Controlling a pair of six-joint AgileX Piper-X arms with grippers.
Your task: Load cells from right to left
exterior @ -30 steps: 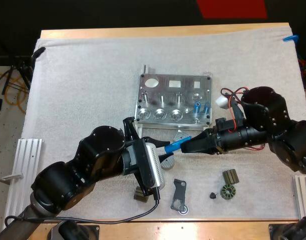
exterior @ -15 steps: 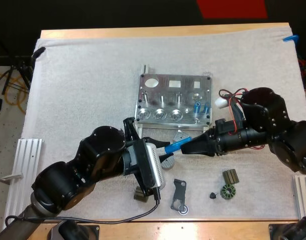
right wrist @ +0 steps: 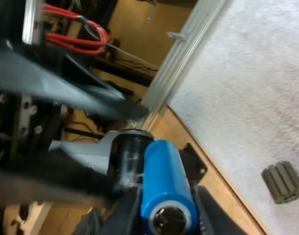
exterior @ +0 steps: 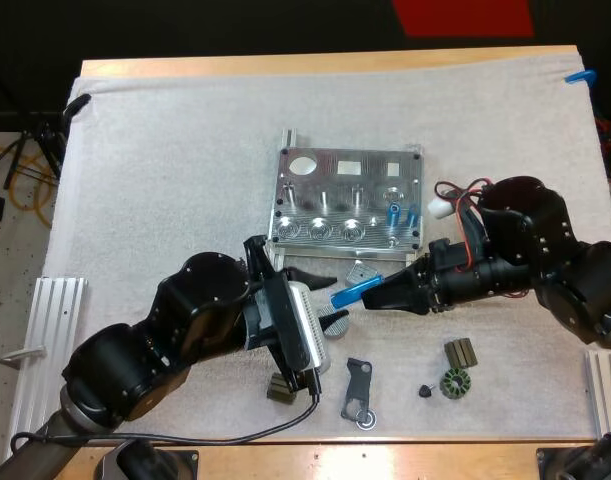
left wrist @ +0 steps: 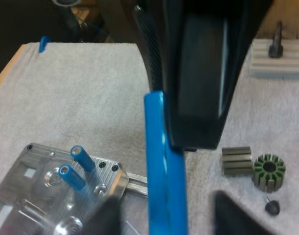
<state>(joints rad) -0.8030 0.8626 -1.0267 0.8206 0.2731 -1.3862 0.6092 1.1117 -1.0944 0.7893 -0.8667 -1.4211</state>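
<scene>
A metal fixture [exterior: 347,200] lies mid-mat with two blue cylinders [exterior: 402,213] standing in its right-hand holes. My right gripper [exterior: 377,292] is shut on a third blue cylinder [exterior: 353,290], held level in front of the fixture. My left gripper [exterior: 342,298] is open, one finger on each side of the cylinder's free end and clear of it. From the left wrist, the cylinder [left wrist: 161,171] runs out of the right gripper's black fingers [left wrist: 198,73], with the fixture [left wrist: 36,205] beside it. From the right wrist, the cylinder [right wrist: 166,196] sits between my own fingers.
Small dark parts lie at the front of the mat: a flat bracket [exterior: 357,388], a toothed ring [exterior: 453,384], a ribbed block [exterior: 461,352], a tiny knob [exterior: 424,391], another block [exterior: 278,390]. Aluminium rails [exterior: 45,340] [exterior: 605,390] flank the mat.
My left gripper's fingers have spread apart and let go of the blue cylinder's end. The right gripper stays shut on it and has barely moved.
</scene>
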